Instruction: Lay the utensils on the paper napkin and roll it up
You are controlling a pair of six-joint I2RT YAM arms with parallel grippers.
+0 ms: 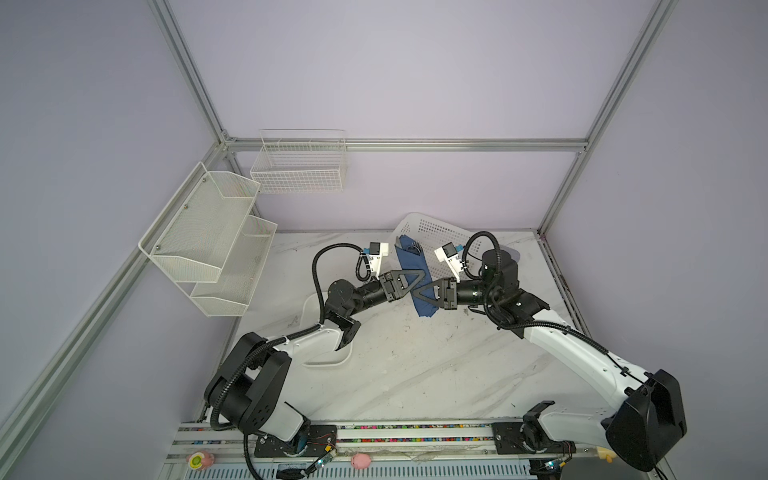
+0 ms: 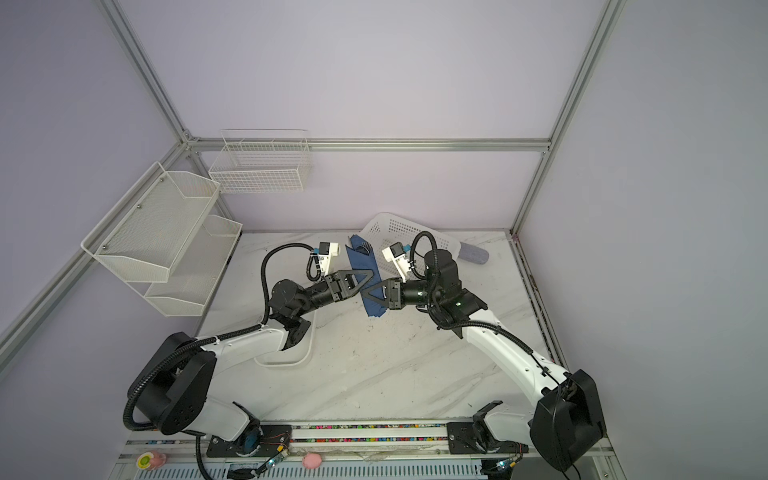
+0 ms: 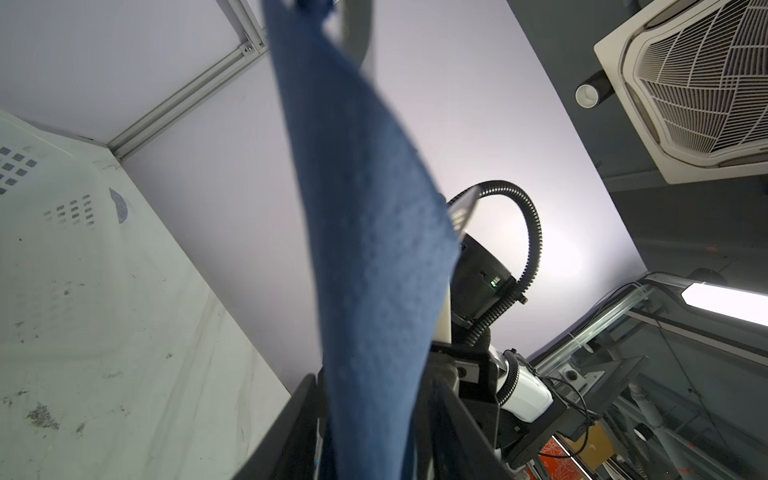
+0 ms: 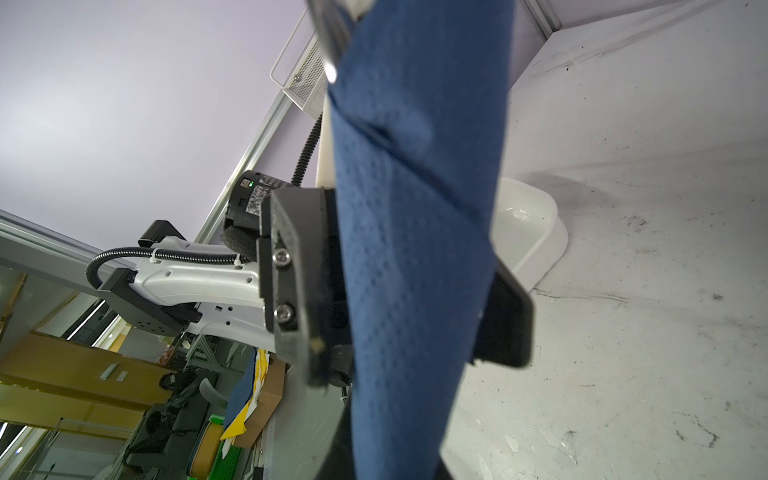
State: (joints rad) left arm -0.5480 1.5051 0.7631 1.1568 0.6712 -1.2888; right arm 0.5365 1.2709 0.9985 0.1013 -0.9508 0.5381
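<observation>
Napkin (image 1: 409,261), rolled around the utensils (image 1: 414,248), is clamped in the right gripper (image 1: 417,295) — the left gripper (image 1: 422,275) straddles it just beside, facing the right one; whether it grips, I cannot tell.

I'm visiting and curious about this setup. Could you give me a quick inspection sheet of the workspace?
Surface: white marbled table, scuffed with dark marks.
Job's things: paper napkin rolled, held off the table; utensils inside, only fork tines showing at its far end.
Clutter: white dish, perforated basket, grey-blue case.
Grippers: right gripper jaws shut on the roll; left gripper jaws either side of it, grip unclear.
Cables: black hoses loop over both wrists.
Surroundings: lilac walls, mesh shelves, wire basket.
</observation>
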